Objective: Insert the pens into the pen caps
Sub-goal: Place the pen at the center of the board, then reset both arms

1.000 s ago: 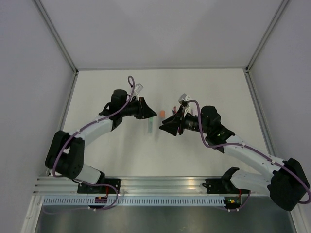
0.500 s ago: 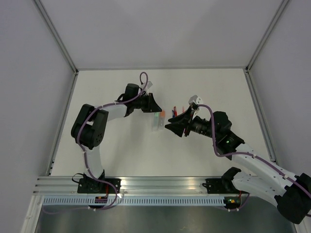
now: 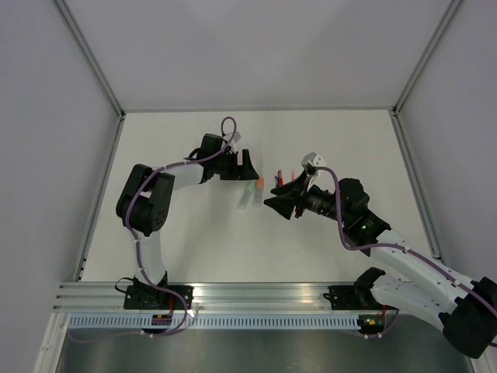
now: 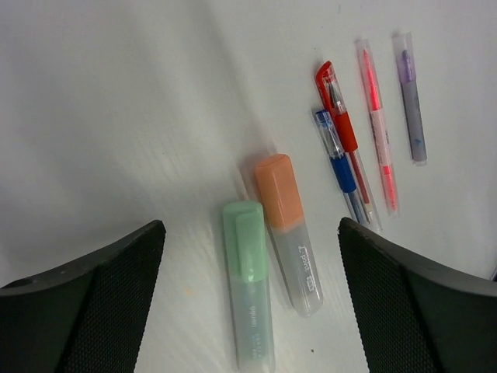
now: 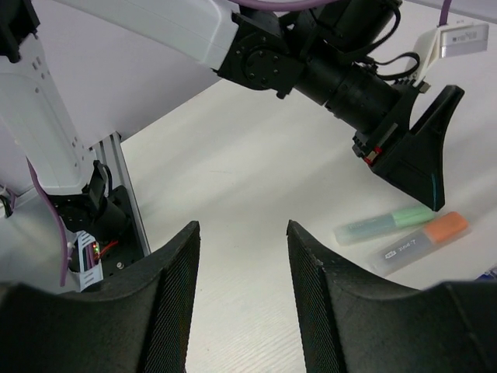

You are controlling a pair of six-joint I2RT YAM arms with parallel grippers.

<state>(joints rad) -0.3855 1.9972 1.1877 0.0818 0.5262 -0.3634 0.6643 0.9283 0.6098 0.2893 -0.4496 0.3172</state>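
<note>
White counter point(image 3: 178, 233) holds a mint-capped clear highlighter point(image 4: 250, 311), an orange-capped clear highlighter point(image 4: 291, 233) and four slim plastic pens point(image 4: 345, 132) at centre, seemingly all capped. Left pincer point(image 3: 247, 167), at the highlighters' twelve o'clock, and right pincer point(image 3: 273, 203) both gape empty.
</note>
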